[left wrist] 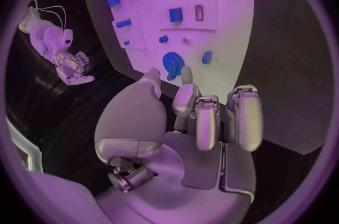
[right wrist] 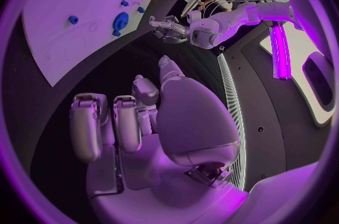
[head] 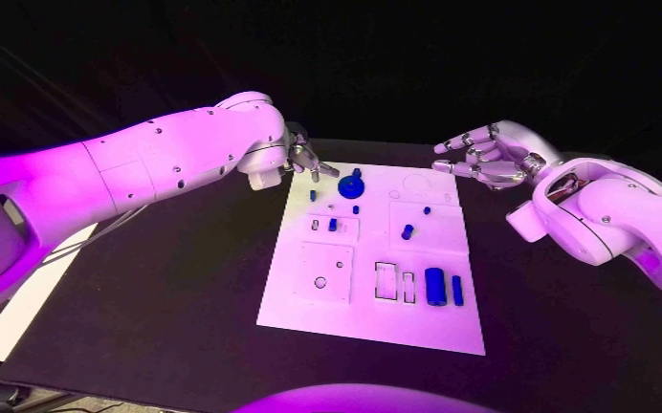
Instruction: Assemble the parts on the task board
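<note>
The white task board [head: 370, 313] lies in the middle of the black table. A blue gear [head: 350, 184] stands near its far edge, with small blue parts [head: 408, 232] scattered behind the middle. A blue cylinder [head: 436, 286] and a thin blue bar [head: 456, 289] lie by the cut-outs on the near right. My left hand [head: 305, 159] hovers at the board's far left corner, close to the gear [left wrist: 172, 63], fingers [left wrist: 205, 117] loosely bent and holding nothing. My right hand [head: 484, 158] hangs off the far right corner, apart from the board [right wrist: 64, 38], and is also empty.
A white strip [head: 39, 284] lies along the table's left edge. Dark table surface [head: 165, 289] runs on both sides of the board. My left arm [head: 152, 160] reaches over the far left of the table.
</note>
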